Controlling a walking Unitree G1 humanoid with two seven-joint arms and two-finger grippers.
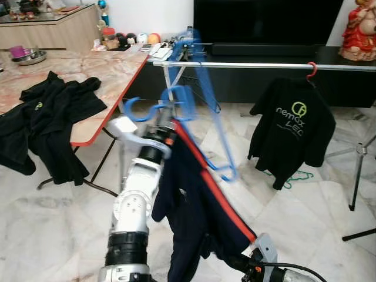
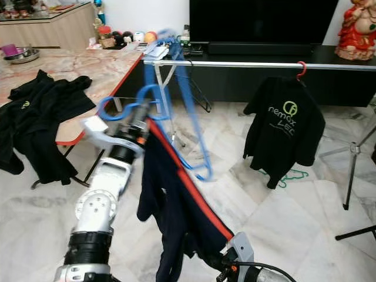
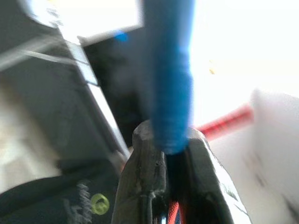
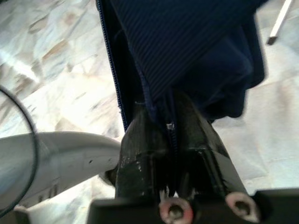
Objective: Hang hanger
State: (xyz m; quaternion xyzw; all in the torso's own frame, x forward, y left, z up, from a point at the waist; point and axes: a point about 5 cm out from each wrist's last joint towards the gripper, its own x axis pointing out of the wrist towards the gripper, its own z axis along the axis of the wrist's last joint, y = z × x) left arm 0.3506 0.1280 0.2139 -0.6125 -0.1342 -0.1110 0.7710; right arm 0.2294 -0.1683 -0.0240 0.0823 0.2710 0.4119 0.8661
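Note:
My left gripper (image 1: 167,122) is raised in front of me and shut on a blue plastic hanger (image 1: 200,106), which is blurred. The left wrist view has the fingers (image 3: 145,154) clamped on the blue hanger bar (image 3: 168,84). A navy garment with a red stripe (image 1: 200,200) hangs from my left gripper down to my right gripper (image 1: 251,269), which is shut on its cloth (image 4: 187,46). Beyond stands a silver clothes rail (image 1: 252,65) carrying a black T-shirt (image 1: 292,129) on a red hanger (image 1: 312,69).
A marble-top table (image 1: 111,76) at the left holds black clothes (image 1: 47,111) and a metal bowl (image 1: 26,56). The rail's stand legs (image 1: 356,176) spread at the right. A dark TV cabinet (image 1: 247,88) runs behind the rail. A green hanger (image 1: 299,176) lies on the marble floor.

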